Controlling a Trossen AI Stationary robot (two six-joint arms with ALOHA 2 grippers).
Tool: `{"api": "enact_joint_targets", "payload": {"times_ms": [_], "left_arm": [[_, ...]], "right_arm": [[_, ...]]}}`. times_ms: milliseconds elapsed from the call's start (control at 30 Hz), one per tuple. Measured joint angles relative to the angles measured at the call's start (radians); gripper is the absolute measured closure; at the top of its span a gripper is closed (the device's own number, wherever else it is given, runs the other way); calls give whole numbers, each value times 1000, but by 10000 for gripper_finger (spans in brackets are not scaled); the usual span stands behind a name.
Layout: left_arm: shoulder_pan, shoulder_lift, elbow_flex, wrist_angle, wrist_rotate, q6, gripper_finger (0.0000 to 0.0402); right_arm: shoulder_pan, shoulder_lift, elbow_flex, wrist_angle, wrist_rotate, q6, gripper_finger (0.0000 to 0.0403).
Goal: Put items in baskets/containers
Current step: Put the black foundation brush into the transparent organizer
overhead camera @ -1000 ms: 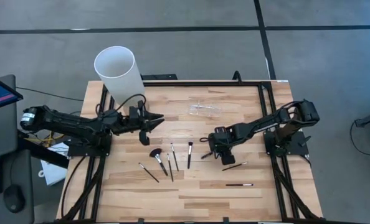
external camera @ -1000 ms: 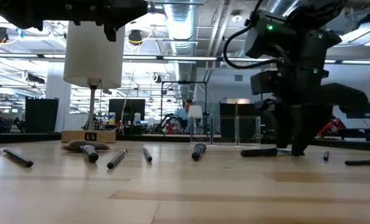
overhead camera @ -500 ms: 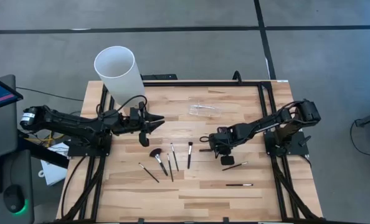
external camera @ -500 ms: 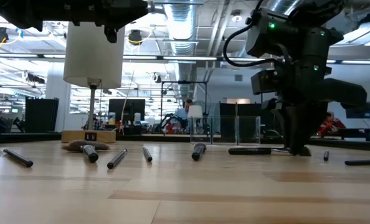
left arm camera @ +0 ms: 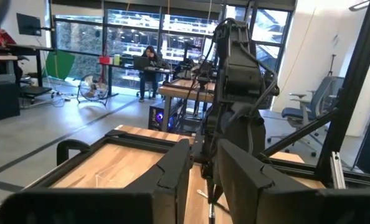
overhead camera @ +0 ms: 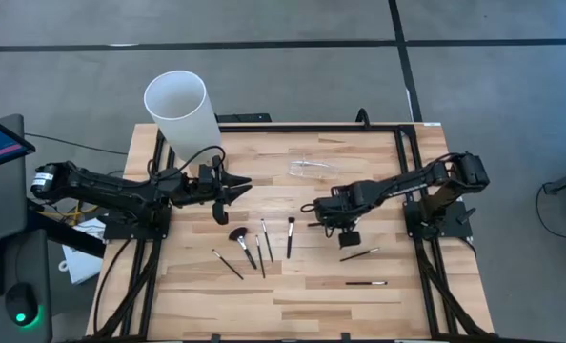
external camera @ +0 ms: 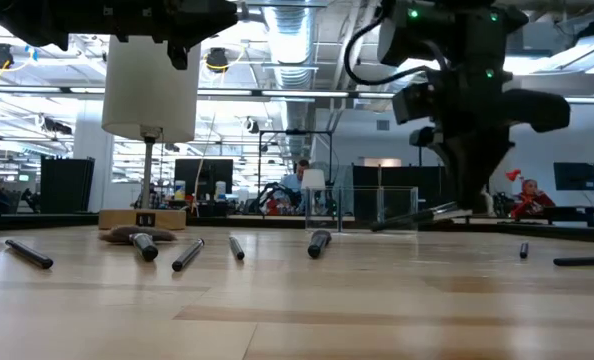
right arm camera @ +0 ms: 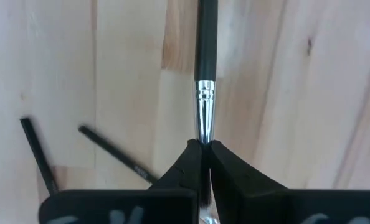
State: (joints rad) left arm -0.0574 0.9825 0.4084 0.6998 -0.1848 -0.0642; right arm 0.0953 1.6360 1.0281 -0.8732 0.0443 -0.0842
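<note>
My right gripper (right arm camera: pixel 202 148) hangs over the table's middle right, pointing down, shut on a thin dark-handled brush (right arm camera: pixel 206 43) with a silver ferrule. In the low view this brush (external camera: pixel 412 216) hangs above the wood. Several more brushes lie flat on the table, among them a fan brush (overhead camera: pixel 237 234) and thin ones (overhead camera: pixel 267 240) (overhead camera: pixel 359 253). The clear holder (overhead camera: pixel 312 168) stands at the far middle. My left gripper (overhead camera: pixel 232 188) waits level at the table's left, open, with nothing between its fingers (left arm camera: pixel 172 177). My right gripper pinches the brush's silver ferrule (right arm camera: pixel 203 127) between its two fingertips. The fingers come from above, pointing down, and lie across the brush. The brush is lifted clear of the table, close to level, with its handle end (external camera: pixel 377 227) a little lower.
A tall white cylinder (overhead camera: pixel 181 110) stands at the far left corner. A black frame (overhead camera: pixel 402 143) runs along the table's edges. Bare wood lies toward the near edge, apart from one brush (overhead camera: pixel 366 283) at the near right.
My right gripper has shut on the brush that lay under it and then risen. The brush has come off the table and now hangs clear, its handle end sloping slightly down.
</note>
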Motion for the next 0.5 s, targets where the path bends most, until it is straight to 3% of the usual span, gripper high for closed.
{"api": "enact_joint_targets", "payload": {"times_ms": [133,300,500], "left_arm": [[0,0,0,-3,11,-52,319],[13,7,0,-3,116,-134,315],[36,54,-1,-17,157,-199,277]], "right_arm": [[-12,0,45,-59,36,-20,393],[-20,0,91,-102,91,-55,391],[-20,0,169,-185,149,-123,392]]}}
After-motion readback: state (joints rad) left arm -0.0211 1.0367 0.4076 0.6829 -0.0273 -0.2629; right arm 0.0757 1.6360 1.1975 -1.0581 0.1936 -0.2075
